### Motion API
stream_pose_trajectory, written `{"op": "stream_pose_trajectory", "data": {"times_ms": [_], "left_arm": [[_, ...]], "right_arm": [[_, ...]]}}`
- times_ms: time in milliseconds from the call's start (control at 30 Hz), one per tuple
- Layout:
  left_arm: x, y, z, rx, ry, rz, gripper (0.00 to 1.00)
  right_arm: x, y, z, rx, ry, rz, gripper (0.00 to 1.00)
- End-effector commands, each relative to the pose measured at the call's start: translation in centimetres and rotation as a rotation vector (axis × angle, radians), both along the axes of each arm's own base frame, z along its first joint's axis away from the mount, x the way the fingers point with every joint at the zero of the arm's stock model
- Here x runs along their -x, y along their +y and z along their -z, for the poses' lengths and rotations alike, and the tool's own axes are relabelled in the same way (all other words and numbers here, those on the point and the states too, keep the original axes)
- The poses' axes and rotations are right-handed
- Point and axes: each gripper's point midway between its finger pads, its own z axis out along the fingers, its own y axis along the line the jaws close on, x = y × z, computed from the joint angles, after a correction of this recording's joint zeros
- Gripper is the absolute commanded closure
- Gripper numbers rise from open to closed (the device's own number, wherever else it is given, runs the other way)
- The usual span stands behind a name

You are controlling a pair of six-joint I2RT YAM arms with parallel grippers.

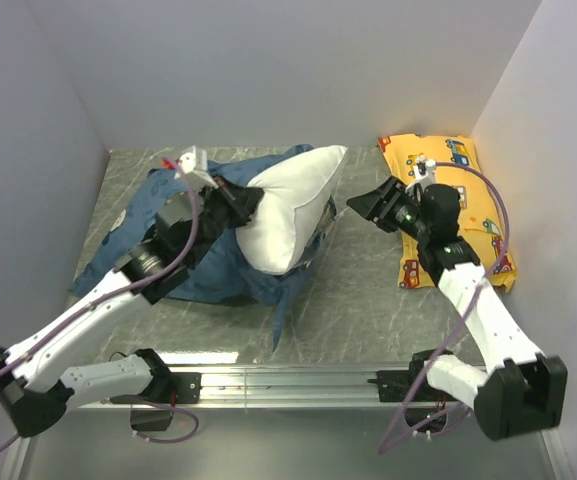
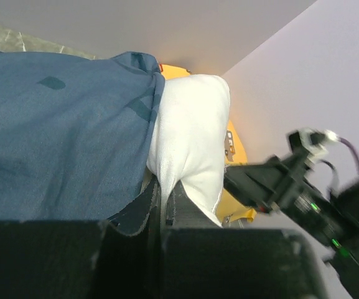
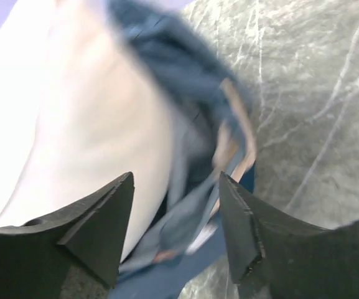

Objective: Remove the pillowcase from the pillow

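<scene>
left arm (image 1: 78, 322) extended, jaws clamped, right arm (image 1: 480, 305) bent, jaws apart

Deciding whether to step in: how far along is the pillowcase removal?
Done: much of the pillow is out of the pillowcase, its bare white end showing. In hand: left gripper is shut on the case's blue edge; right gripper is open beside the pillow, holding nothing. Left: the pillow's other end sits inside the case.

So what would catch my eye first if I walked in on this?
Probably the plump white pillow poking half out of the crumpled blue pillowcase, left of centre, with the left gripper pinched shut where blue meets white. Next, the right gripper hangs open just off the pillow's right side. The bright yellow car-print pillow lies under that arm at the far right.
</scene>
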Motion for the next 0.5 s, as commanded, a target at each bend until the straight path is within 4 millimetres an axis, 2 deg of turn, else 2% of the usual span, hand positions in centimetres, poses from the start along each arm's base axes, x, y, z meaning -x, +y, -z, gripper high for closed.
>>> {"op": "stream_pose_trajectory", "data": {"times_ms": [0,33,100,167,200,267,300,367,400,433,467], "left_arm": [[-1.7,-1.8,-6.9,0.18,-0.13,-0.001,1.0],[-2.2,-2.5,-6.4,0.171,-0.122,0.007,1.0],[-3.5,-4.9,-4.3,0.143,-0.073,0.044,1.0],[-4.0,-6.7,-3.0,0.125,-0.048,0.079,1.0],[-4.3,-8.5,-1.6,0.094,-0.024,0.105,1.0],[-4.6,-10.1,0.5,0.042,0.018,0.124,1.0],[-4.8,-11.3,2.2,0.011,0.045,0.147,0.99],[-4.7,-12.3,3.9,-0.009,0.068,0.175,0.98],[-4.5,-12.9,5.4,-0.022,0.092,0.203,0.94],[-4.2,-13.2,5.8,-0.023,0.095,0.221,0.87],[-4.0,-13.5,5.8,-0.015,0.083,0.236,0.71]], "right_arm": [[2.5,-0.5,-2.3,0.05,-0.081,0.051,0.34],[3.5,0.6,-2.7,0.059,-0.099,0.019,0.34],[4.4,0.5,-4.3,0.12,-0.168,0.055,0.32],[6.1,2.0,-4.1,0.168,-0.175,0.016,0.31],[6.2,2.0,-3.8,0.191,-0.181,0.019,0.31],[6.2,1.8,-3.1,0.226,-0.18,0.034,0.3],[6.1,1.8,-2.5,0.242,-0.175,0.033,0.3],[5.9,1.9,-1.4,0.288,-0.17,0.031,0.3],[5.7,2.0,-0.6,0.303,-0.165,0.029,0.29],[5.6,2.1,0.0,0.319,-0.159,0.024,0.29],[5.3,2.3,1.0,0.341,-0.141,0.013,0.29]]}}
